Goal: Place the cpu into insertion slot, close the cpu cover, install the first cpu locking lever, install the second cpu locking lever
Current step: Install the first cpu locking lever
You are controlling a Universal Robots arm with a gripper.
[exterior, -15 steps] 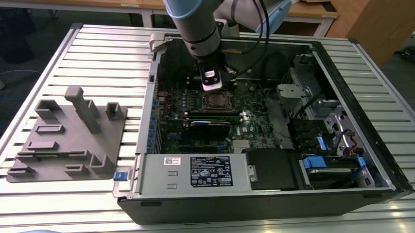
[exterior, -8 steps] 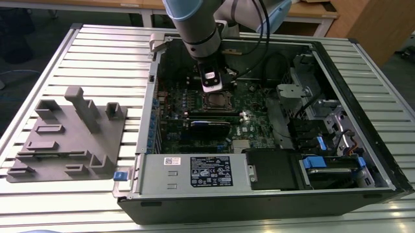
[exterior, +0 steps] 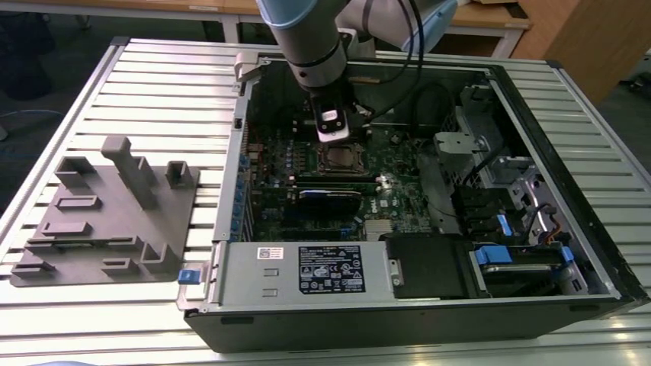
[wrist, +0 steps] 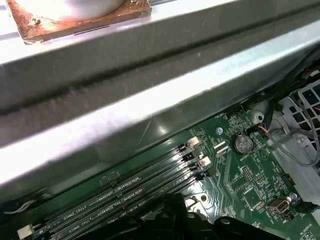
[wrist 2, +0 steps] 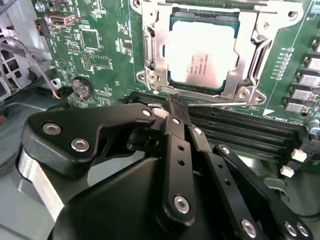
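The cpu sits in the insertion slot, in the middle of the green board. The cpu cover lies flat over its edges. At the side of the slot towards the chassis wall, a thin locking lever runs along the cover. The jaws are closed together with their tips at this lever's end; I cannot tell if they pinch it. I judge the springy wire could slip off the tips and jump up, or the tips could scrape the memory slots just beside.

Memory slots on green board, beside grey chassis wall.
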